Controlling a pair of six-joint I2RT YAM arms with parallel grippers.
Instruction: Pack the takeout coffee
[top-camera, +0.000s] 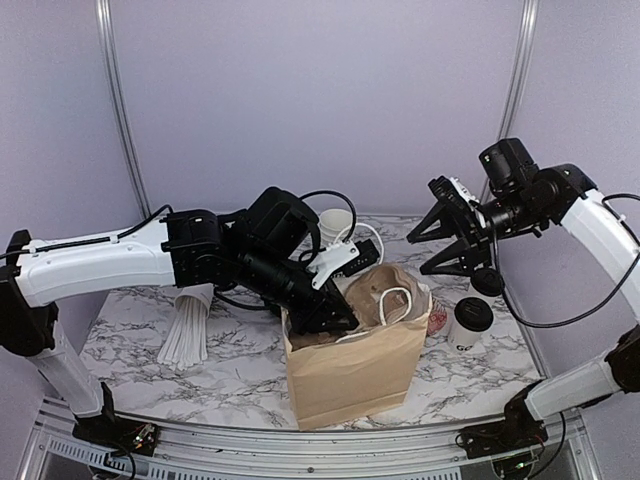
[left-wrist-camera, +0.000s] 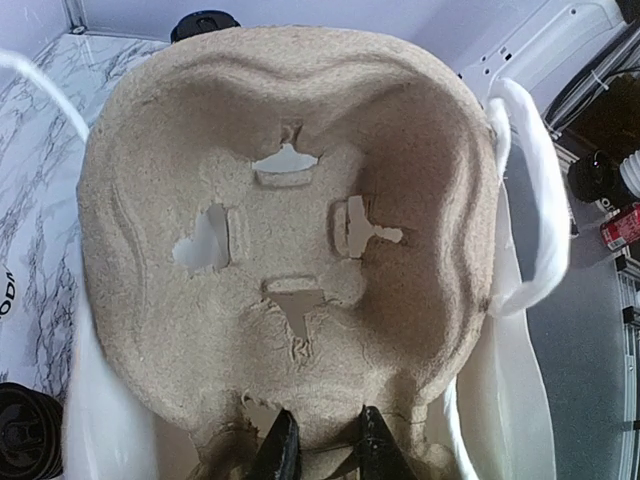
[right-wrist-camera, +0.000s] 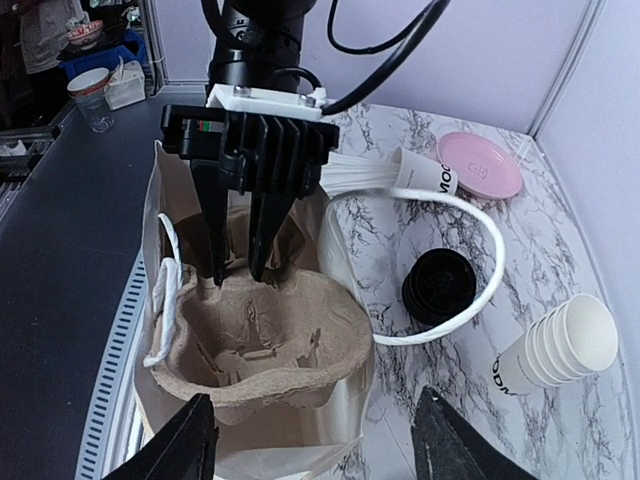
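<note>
**L gripper**: reaches down into the mouth of the brown bag. Fingers nearly closed, pinching the rim of the pulp cup tray. The tray sits in the top of the bag, pockets facing up.

**R gripper**: up in the air, right of the bag and clear of it. Fingers partly open, nothing between them.

**Coffee, all outside the bag, on the table:**
- Coffee cup: upright just right of the bag, black lid on, black print on the side.
- 2nd black lid: right of the bag, just behind that cup. Cup body hard to make out.
- R wrist cam shows a stack of black lids seen from above, beside the bag, between it and the cup stack.

**Other:**
- Stack of lidless cups: behind the bag.
- Straw cup: on its side, well left of the bag.
</note>
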